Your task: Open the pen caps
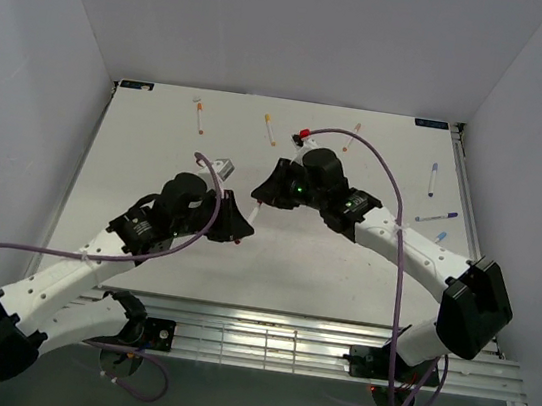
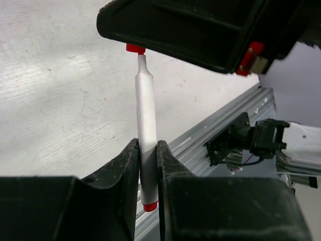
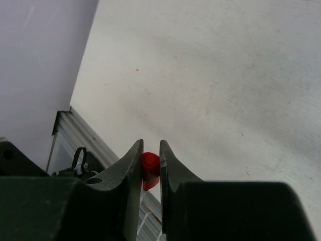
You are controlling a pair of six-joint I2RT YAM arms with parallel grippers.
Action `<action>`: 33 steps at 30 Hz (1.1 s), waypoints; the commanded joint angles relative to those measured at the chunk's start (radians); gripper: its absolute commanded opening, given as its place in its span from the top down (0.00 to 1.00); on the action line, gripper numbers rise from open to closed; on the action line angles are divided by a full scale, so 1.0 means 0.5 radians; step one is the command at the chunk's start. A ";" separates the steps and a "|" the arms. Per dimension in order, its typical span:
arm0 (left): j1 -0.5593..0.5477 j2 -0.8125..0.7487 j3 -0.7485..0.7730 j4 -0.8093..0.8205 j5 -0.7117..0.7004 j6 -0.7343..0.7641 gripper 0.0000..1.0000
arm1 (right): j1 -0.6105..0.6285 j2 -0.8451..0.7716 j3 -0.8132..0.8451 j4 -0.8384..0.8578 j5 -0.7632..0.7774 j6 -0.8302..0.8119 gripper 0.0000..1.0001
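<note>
Right end effector (image 3: 150,148) pinches red cap (image 3: 149,164); left end effector (image 2: 147,146) grips barrel (image 2: 145,105) (nib (image 2: 142,63) showing).

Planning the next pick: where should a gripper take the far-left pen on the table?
Grip the pen mid-barrel, coming straight down, jaws across its width. It lies flat and alone, running roughly near-to-far, so both long sides are free and its ends stay exposed for uncapping.

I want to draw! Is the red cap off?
Partly off: the pen shows bare neck below the red cap; fully free, cannot tell.
</note>
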 commanded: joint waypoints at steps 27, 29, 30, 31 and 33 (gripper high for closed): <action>0.125 0.576 0.228 -0.156 -1.105 -0.009 1.00 | -0.471 0.241 -0.058 -0.333 -0.221 -0.399 0.92; 0.167 0.672 0.244 -0.094 -1.096 0.043 1.00 | -0.471 0.321 -0.039 -0.339 -0.190 -0.408 0.92; 0.192 0.763 0.244 -0.048 -1.081 0.089 1.00 | -0.471 0.351 -0.012 -0.349 -0.175 -0.414 0.92; 0.213 0.803 0.250 -0.033 -1.081 0.105 1.00 | -0.474 0.415 0.010 -0.379 -0.138 -0.423 0.92; 0.250 0.874 0.241 0.019 -1.127 0.130 1.00 | -0.471 0.477 0.098 -0.440 -0.083 -0.454 0.92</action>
